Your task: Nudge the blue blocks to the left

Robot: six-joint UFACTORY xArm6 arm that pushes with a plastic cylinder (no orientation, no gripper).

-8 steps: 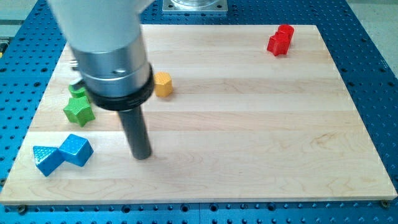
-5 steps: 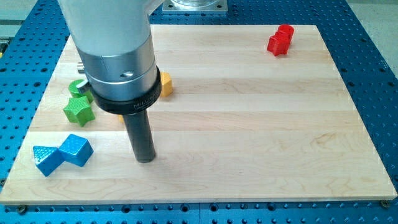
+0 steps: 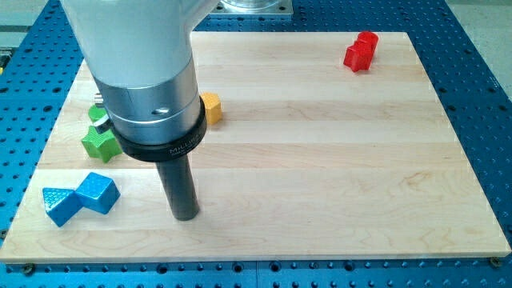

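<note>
Two blue blocks lie touching at the board's lower left: a blue triangular block (image 3: 61,205) and, to its right, a blue cube (image 3: 98,192). My tip (image 3: 186,215) rests on the wooden board (image 3: 320,160), to the right of the blue cube with a clear gap between them. The tip touches no block.
A green star-shaped block (image 3: 100,144) and another green block (image 3: 98,114) sit above the blue ones, partly hidden by the arm. A yellow block (image 3: 210,107) lies just right of the arm's body. A red block (image 3: 361,50) is at the upper right.
My tip has slid slightly down the view, toward the board's bottom edge. The arm's body now hides more of the green and yellow blocks. No block has moved.
</note>
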